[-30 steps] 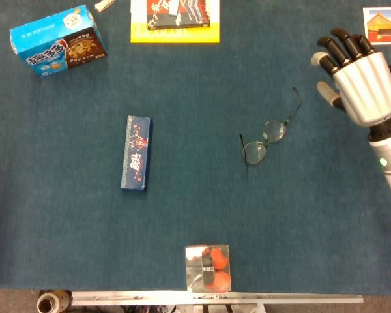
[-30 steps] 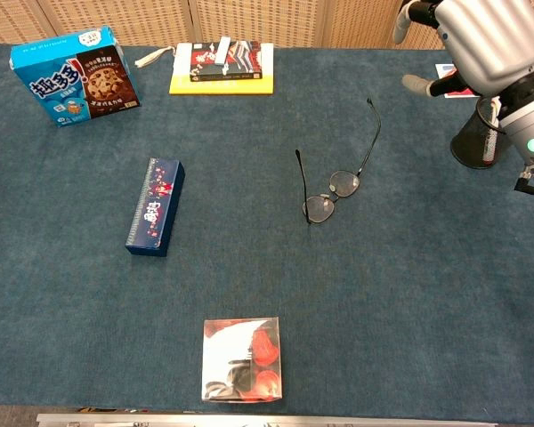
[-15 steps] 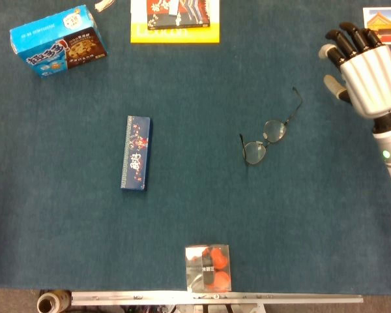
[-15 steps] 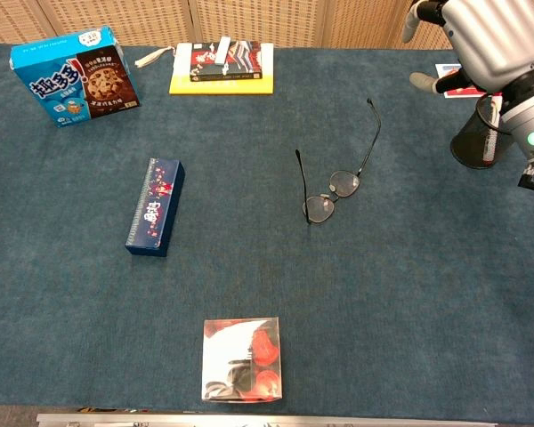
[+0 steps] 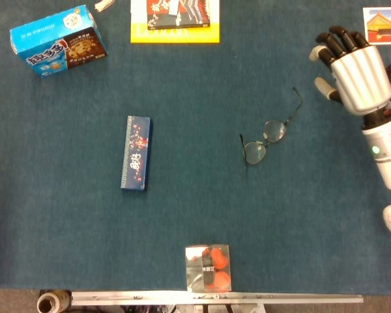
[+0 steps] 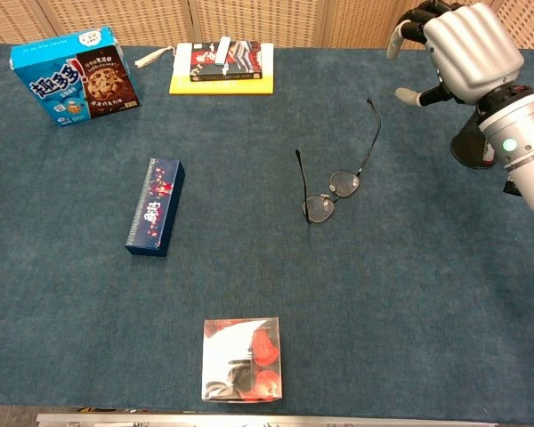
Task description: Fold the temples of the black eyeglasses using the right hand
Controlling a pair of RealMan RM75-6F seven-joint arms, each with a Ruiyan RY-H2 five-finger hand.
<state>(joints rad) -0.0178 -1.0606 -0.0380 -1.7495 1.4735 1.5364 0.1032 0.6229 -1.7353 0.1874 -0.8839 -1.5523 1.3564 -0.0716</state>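
Head view: glasses (image 5: 265, 138) lie mid-table, both temples unfolded, well apart from my right hand (image 5: 354, 70).
Risk: I judge the thin wire frame may skid on the cloth (image 5: 182, 208) if I push a temple without pinning it.
Hand: fingers apart, holding and touching nothing, raised right of the glasses.
Left hand: unseen.
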